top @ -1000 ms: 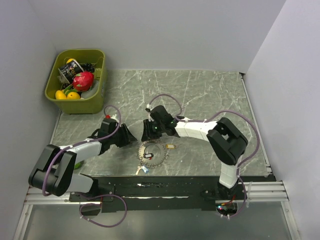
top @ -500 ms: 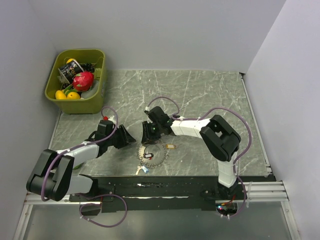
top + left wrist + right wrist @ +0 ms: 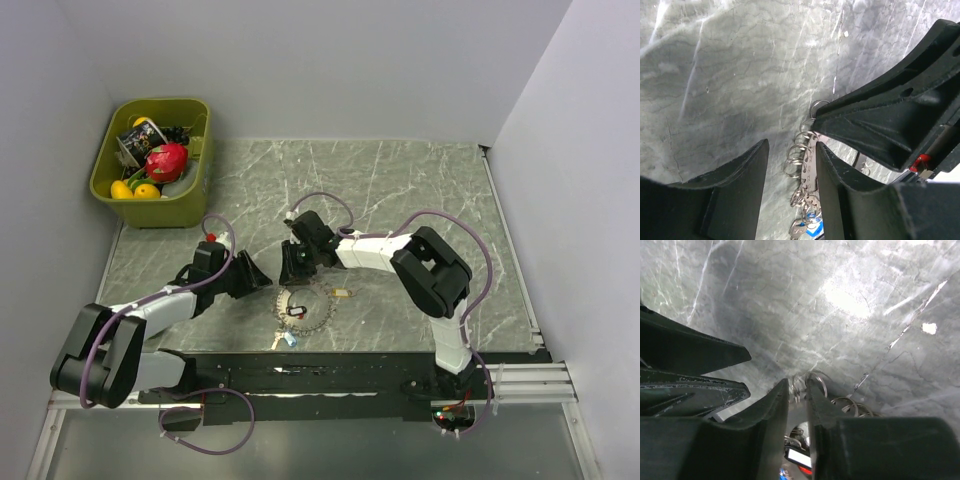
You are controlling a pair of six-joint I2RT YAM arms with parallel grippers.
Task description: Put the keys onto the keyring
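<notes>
Both work at the far-left rim of the keyring [image 3: 322,322], likely to steady it for threading. The left end effector [image 3: 264,281] stands released astride it; whether the right end effector [image 3: 291,273] pinches it, I cannot tell.

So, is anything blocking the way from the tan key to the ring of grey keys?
Nothing visible does. The small tan brass key lies on the grey marble table just in front of the thin metal ring strung with grey keys, with no object between them.
</notes>
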